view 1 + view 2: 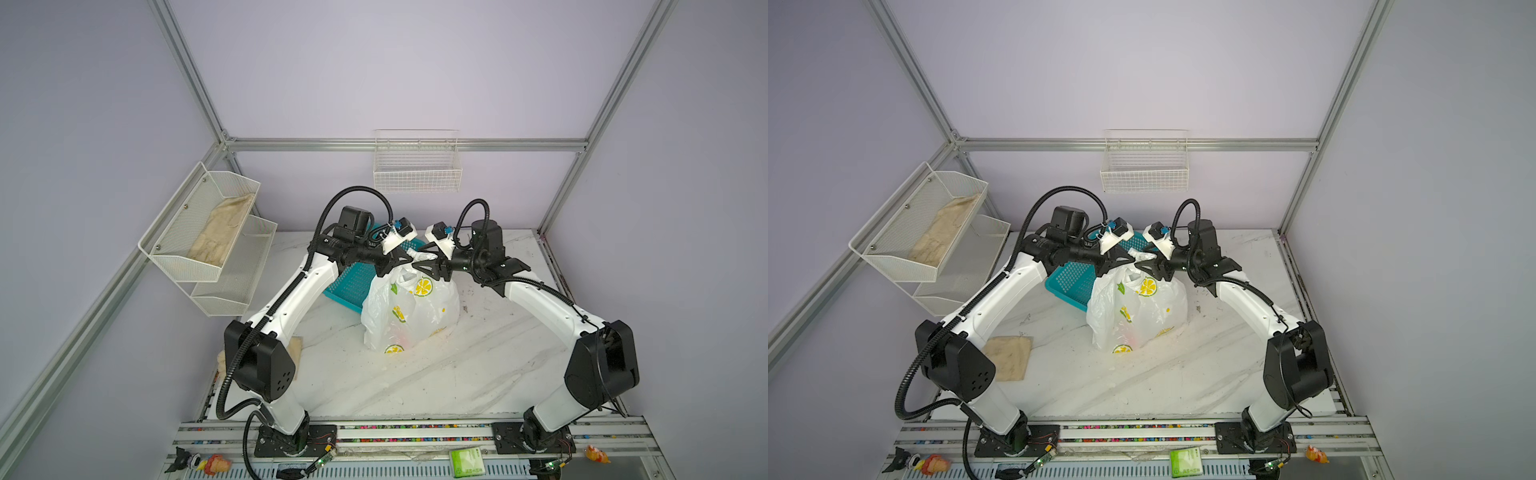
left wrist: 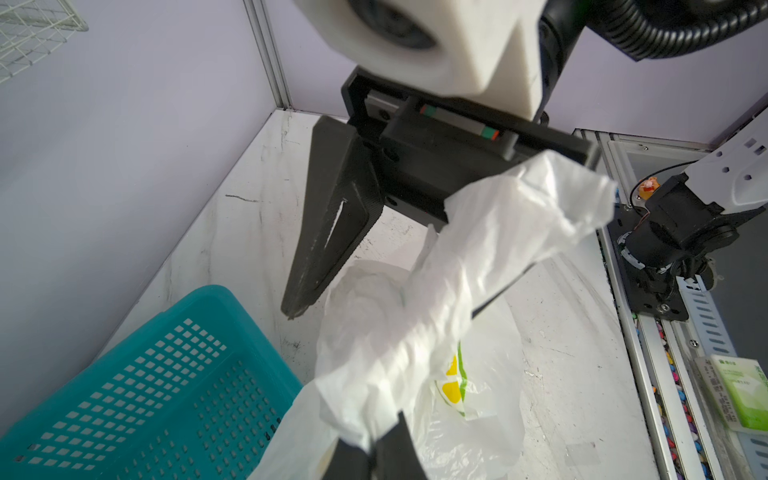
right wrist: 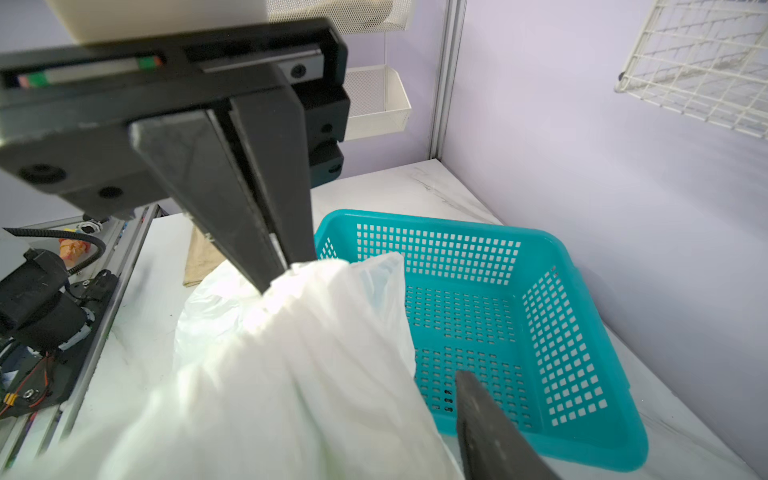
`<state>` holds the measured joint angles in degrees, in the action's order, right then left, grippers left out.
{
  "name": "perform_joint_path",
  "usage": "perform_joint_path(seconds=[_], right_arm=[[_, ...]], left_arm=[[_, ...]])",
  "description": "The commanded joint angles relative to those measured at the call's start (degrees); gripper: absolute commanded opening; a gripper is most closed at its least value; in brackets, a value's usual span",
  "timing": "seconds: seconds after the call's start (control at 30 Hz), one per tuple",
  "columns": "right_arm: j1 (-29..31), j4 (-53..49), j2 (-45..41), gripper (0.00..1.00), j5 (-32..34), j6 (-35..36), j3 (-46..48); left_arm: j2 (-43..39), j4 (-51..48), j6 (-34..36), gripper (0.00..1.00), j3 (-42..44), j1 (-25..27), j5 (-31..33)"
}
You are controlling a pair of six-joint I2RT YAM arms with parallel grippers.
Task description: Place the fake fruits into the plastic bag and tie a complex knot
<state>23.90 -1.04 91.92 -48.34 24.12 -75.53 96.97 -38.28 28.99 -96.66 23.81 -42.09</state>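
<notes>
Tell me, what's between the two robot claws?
A twisted handle of the plastic bag stretches between the left gripper and the right gripper, in both top views.

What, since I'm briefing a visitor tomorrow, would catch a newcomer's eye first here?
The lemon-printed plastic bag stands mid-table with its top drawn upward. The left gripper is shut on the bunched plastic, and the right gripper faces it with jaws apart at the bag's twisted handle. Just behind the bag, toward the back wall, sits a bright teal basket.
</notes>
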Motion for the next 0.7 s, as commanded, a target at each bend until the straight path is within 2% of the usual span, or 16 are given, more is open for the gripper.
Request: perform_joint_path(seconds=[0.0,0.23,0.4,0.5,0.53,0.67], right_arm=[[0.36,-2.28,1.16,0.52,0.51,3.04,-1.55],[0.92,-1.97,1.87,0.35,0.24,2.93,-1.47],[1.14,-1.78,1.97,0.15,1.93,2.74,-1.14],[1.13,-0.04,0.90,0.04,2.80,2.12,-0.01],[1.16,0.59,0.52,0.02,2.88,1.81,0.39],[1.10,1.04,-0.59,0.00,1.79,1.35,0.83]], left_arm=[[-2.57,1.54,1.23,0.00,-1.18,0.80,-1.25],[-2.27,1.40,1.19,0.00,-1.30,0.97,-0.89],[-2.13,1.35,0.74,0.00,-1.34,0.97,0.37],[-2.84,1.30,0.53,0.16,-0.15,0.97,2.98],[-3.29,1.28,0.75,0.22,0.55,0.89,3.92],[-5.99,2.79,3.09,0.36,5.83,0.62,9.16]])
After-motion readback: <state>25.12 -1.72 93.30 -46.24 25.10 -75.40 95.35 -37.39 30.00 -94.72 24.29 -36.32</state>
